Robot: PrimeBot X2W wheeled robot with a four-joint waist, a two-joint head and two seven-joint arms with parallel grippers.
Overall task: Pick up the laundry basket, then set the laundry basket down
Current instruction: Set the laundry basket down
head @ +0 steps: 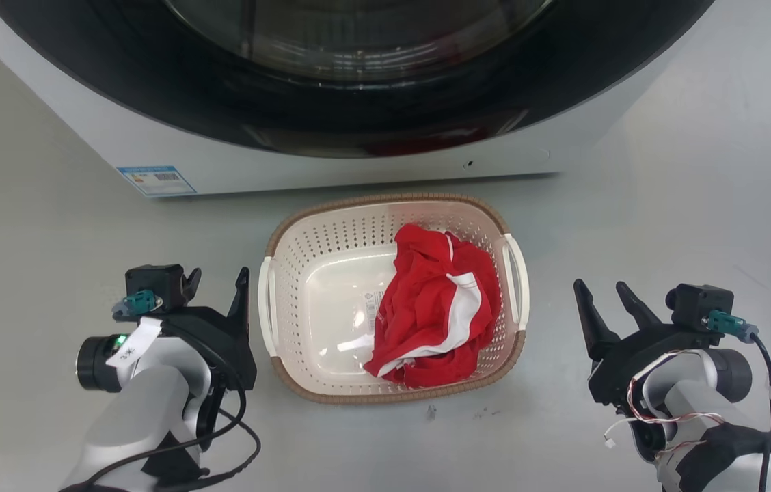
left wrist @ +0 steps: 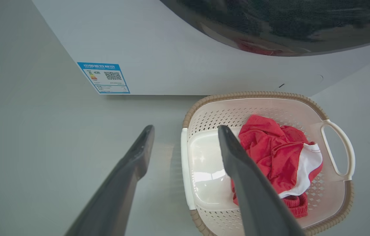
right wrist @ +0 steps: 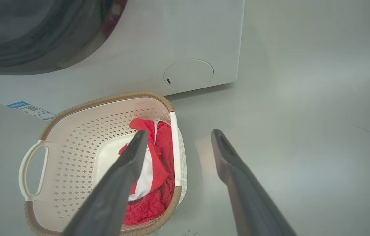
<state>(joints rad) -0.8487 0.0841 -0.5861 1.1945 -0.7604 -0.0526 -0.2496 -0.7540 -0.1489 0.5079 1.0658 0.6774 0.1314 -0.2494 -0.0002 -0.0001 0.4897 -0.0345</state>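
cream laundry basket (head: 331, 273) rests between left tool (head: 217, 280) and right tool (head: 599, 290), both with fingers apart, apparently clear of it. straddle each side handle (head: 265, 307), clamp simultaneously, lift level.

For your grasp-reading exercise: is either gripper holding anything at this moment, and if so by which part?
Nothing is held. The left gripper and right gripper are open, one on each side of the laundry basket.
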